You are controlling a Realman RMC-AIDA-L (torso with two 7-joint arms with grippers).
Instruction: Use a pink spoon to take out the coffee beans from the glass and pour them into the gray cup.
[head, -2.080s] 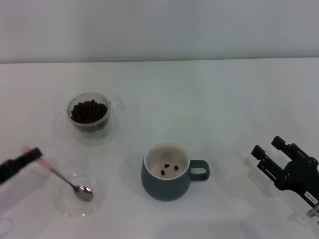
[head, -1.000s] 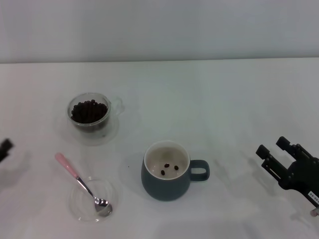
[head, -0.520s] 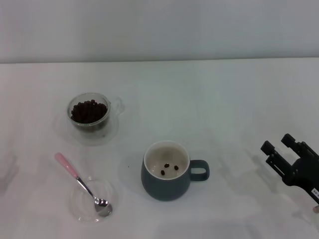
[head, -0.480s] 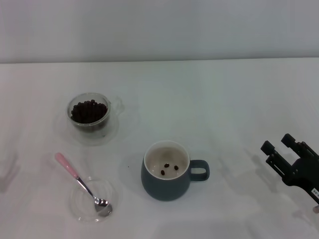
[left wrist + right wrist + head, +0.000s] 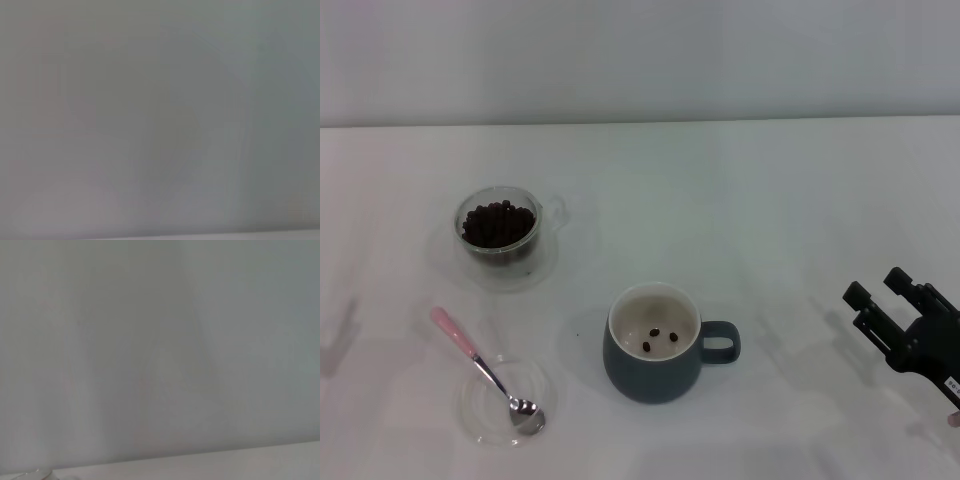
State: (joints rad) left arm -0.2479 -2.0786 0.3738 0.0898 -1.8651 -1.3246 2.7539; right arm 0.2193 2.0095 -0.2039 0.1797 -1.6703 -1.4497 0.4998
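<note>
In the head view the pink spoon (image 5: pixel 480 366) lies with its metal bowl in a flat clear glass saucer (image 5: pixel 506 402) at the front left, its handle pointing back left. The glass (image 5: pixel 501 230), full of coffee beans (image 5: pixel 498 224), stands behind it. The gray cup (image 5: pixel 657 343) sits in the middle with three beans (image 5: pixel 658 338) inside, its handle to the right. My right gripper (image 5: pixel 882 292) is open and empty at the right edge. My left gripper is out of view.
The white table (image 5: pixel 740 210) carries nothing else. Both wrist views show only a blank pale wall; the right wrist view catches a sliver of the table edge (image 5: pixel 200 465).
The left gripper let go of the spoon, which now rests in the saucer, and withdrew out of view to the left. The right gripper drifted slightly right.
</note>
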